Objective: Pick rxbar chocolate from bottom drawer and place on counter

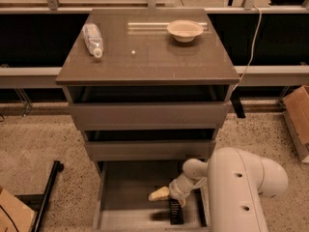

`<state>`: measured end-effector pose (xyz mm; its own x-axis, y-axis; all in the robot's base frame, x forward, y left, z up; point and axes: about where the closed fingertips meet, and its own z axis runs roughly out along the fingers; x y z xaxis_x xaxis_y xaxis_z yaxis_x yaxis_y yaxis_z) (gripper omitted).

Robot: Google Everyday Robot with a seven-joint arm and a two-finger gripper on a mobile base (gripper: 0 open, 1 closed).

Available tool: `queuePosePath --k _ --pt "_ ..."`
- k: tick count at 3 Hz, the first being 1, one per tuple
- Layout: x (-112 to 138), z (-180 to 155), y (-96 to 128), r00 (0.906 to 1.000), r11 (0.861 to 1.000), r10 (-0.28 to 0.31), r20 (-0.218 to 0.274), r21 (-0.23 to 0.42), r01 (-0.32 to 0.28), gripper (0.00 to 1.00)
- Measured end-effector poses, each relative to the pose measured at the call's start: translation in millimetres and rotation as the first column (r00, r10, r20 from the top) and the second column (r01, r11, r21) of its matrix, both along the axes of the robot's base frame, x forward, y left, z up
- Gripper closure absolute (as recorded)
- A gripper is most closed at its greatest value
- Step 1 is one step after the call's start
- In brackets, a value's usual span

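The counter [145, 62] carried one bowl [185, 30] and one clear bottle [92, 39] but no bar, so the placing was all left to do. Of the three drawers, the bottom drawer [128, 192] stood pulled well out. The single white arm [241, 187] reached into it, and the tool [159, 194] hung low over the drawer floor, just beside the one rxbar chocolate [176, 211], which lay flat toward the front right. The tool was wide apart. The bar looked ungrasped, so the pick-up seemingly remained.
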<state>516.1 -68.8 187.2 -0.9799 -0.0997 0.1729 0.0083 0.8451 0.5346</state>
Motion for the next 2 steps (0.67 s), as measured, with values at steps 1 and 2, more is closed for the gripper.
queuePosePath --k 1,2 --pt "0 -15 -2 0.9996 1.000 -0.021 -0.021 0.009 0.021 0.00" --pt "1 -31 -7 0.9981 0.999 -0.046 -0.042 0.017 0.046 0.00"
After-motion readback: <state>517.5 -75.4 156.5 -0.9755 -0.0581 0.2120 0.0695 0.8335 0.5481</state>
